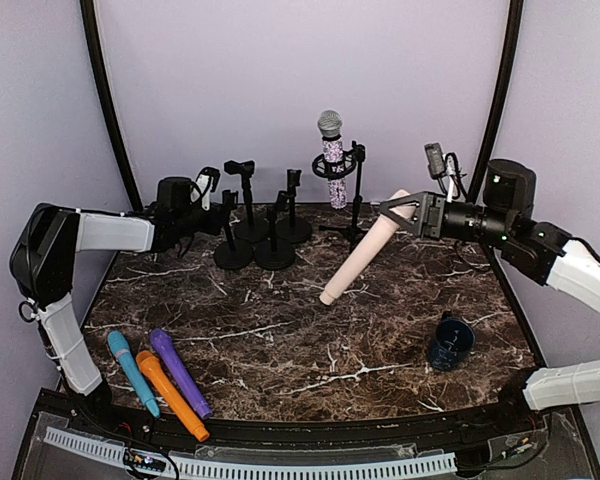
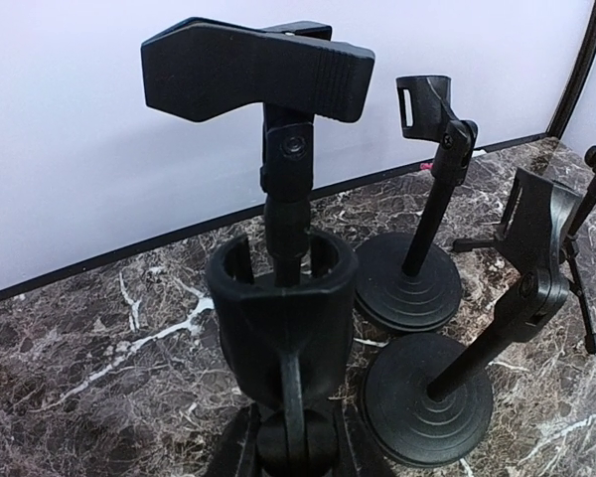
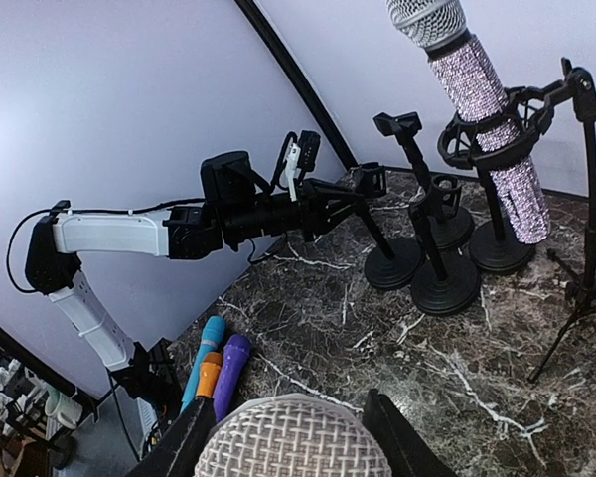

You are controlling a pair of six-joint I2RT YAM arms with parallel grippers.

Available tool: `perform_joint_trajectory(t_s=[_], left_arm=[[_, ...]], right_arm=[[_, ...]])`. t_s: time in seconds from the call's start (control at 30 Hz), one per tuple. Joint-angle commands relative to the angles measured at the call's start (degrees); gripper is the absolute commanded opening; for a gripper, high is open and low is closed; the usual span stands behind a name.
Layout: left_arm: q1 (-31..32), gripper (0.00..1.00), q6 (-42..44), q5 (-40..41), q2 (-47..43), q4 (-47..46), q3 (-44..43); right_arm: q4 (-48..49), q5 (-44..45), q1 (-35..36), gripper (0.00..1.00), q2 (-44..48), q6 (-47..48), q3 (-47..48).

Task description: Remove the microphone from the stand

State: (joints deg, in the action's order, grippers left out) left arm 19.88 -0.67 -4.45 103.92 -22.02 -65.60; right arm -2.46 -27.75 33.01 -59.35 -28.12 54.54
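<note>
My right gripper [image 1: 408, 212] is shut on the head end of a pale pink microphone [image 1: 360, 255] and holds it slanted above the marble table, clear of any stand. Its mesh grille [image 3: 293, 442] fills the space between my right fingers. A glittery silver microphone [image 1: 332, 158] stands upright in the ring of a tripod stand [image 1: 357, 205] at the back; it also shows in the right wrist view [image 3: 487, 119]. My left gripper [image 1: 212, 197] is shut on the empty black clip holder [image 2: 283, 318] of a round-base stand [image 1: 233, 252].
Three more empty black round-base stands [image 1: 275, 250] cluster at the back centre. Teal [image 1: 132, 372], orange [image 1: 170, 395] and purple [image 1: 180, 372] microphones lie at the front left. A dark blue mug [image 1: 450, 342] stands at the front right.
</note>
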Motion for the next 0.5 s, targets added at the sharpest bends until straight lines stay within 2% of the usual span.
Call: perform_joint_trajectory(t_s=[0.0,0.07,0.13,0.2,0.33,0.47], left_arm=[[0.07,0.05,-1.45,-2.2,-0.84,-3.59,-1.9],[0.03,0.17,-1.15,-2.17,-1.24,-2.72,-1.9],[0.07,0.39,-0.5,-2.36,-2.49,-1.59,-1.78],[0.03,0.51,0.16,-2.13,-4.1,-0.27,-1.27],[0.07,0.65,2.0,-2.07,-10.69,-2.73,5.01],[0.07,0.7,1.12,-2.02,-18.66,-3.24,9.52]], right_arm=[[9.13,-5.13,2.04,0.28,-4.52,-4.99,-2.21],[9.58,-5.81,3.96,0.28,-7.61,-4.88,-2.22],[10.24,-6.02,6.29,0.28,-11.36,-5.14,-1.94],[11.74,-6.12,7.93,0.28,-14.68,-6.24,-1.67],[13.45,-7.41,11.73,0.28,-22.86,-7.09,0.9],[14.31,-10.28,14.92,0.27,-32.14,-8.13,5.63]])
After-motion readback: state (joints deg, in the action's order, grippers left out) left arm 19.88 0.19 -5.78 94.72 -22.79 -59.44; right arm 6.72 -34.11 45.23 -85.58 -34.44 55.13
